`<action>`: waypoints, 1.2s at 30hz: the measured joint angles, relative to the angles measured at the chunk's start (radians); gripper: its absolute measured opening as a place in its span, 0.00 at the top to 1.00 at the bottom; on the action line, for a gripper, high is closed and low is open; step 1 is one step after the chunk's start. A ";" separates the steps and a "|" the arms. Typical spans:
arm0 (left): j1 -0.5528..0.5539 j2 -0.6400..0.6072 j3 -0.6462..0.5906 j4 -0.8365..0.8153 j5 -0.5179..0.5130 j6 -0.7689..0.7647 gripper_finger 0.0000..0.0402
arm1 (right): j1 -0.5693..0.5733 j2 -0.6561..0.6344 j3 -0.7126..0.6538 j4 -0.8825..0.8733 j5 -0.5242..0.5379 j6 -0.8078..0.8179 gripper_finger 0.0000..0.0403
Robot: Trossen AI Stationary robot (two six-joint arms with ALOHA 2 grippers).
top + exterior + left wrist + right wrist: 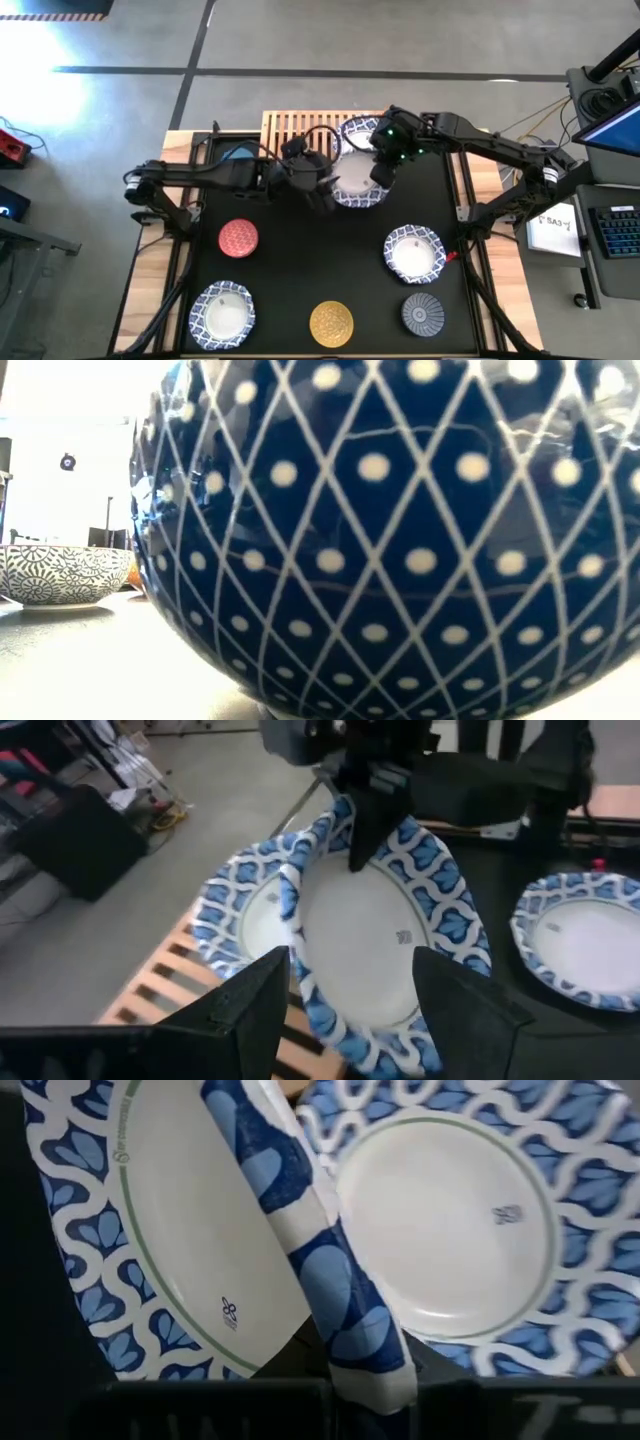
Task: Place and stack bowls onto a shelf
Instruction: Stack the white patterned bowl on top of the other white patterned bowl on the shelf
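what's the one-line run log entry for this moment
right gripper: shut on white bowl rim, tilted over second white bowl on shelf | left gripper: open, close by

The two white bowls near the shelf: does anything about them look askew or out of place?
Yes. The white bowl held by the right gripper is tilted, its rim overlapping the second white bowl on the shelf rather than nested squarely in it. The left gripper waits beside them.

A black mat [300, 280] covers the wooden table [150, 270]; keyboard [618, 232] alongside.
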 joint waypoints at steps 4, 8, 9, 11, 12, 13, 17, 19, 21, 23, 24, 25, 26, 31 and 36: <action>0.001 -0.001 0.038 -0.065 -0.002 0.000 0.51 | -0.033 0.000 0.039 -0.001 0.001 0.000 0.98; 0.001 -0.001 0.049 -0.112 -0.001 -0.012 0.51 | -0.073 0.000 0.101 -0.006 0.000 0.000 0.98; 0.001 -0.001 0.049 -0.117 -0.002 -0.013 0.51 | -0.087 0.002 0.116 -0.010 0.001 0.000 0.98; 0.000 -0.001 0.049 -0.118 -0.001 -0.012 0.51 | -0.123 0.008 0.140 -0.027 0.010 0.001 0.98; -0.002 -0.001 0.049 -0.118 -0.001 -0.009 0.51 | -0.140 0.012 0.148 -0.037 0.021 0.001 0.98; -0.004 -0.002 0.049 -0.118 -0.001 -0.004 0.51 | -0.159 0.017 0.154 -0.043 0.030 0.001 0.98; -0.006 -0.004 0.049 -0.122 0.000 -0.002 0.51 | -0.235 0.033 0.167 -0.052 0.034 0.019 0.98; -0.006 -0.004 0.049 -0.133 0.000 -0.002 0.51 | -0.270 0.043 0.167 -0.052 0.018 0.026 0.98; -0.006 -0.005 0.049 -0.135 0.000 -0.002 0.51 | -0.295 0.053 0.166 -0.052 0.012 0.026 0.98; -0.006 -0.005 0.049 -0.138 0.000 -0.002 0.51 | -0.312 0.064 0.166 -0.052 -0.008 0.027 0.98; -0.006 -0.005 0.049 -0.141 0.000 -0.002 0.51 | -0.318 0.068 0.166 -0.052 -0.016 0.027 0.98; -0.006 -0.005 0.049 -0.147 0.000 -0.002 0.51 | -0.322 0.073 0.166 -0.053 -0.026 0.027 0.98; -0.006 -0.005 0.049 -0.153 0.000 -0.002 0.51 | -0.324 0.080 0.166 -0.053 -0.035 0.026 0.98; -0.006 -0.005 0.049 -0.174 0.000 -0.002 0.51 | -0.324 0.104 0.165 -0.044 -0.052 0.015 0.98; -0.006 -0.005 0.049 -0.188 -0.001 -0.002 0.51 | -0.324 0.120 0.190 -0.043 -0.052 -0.023 0.95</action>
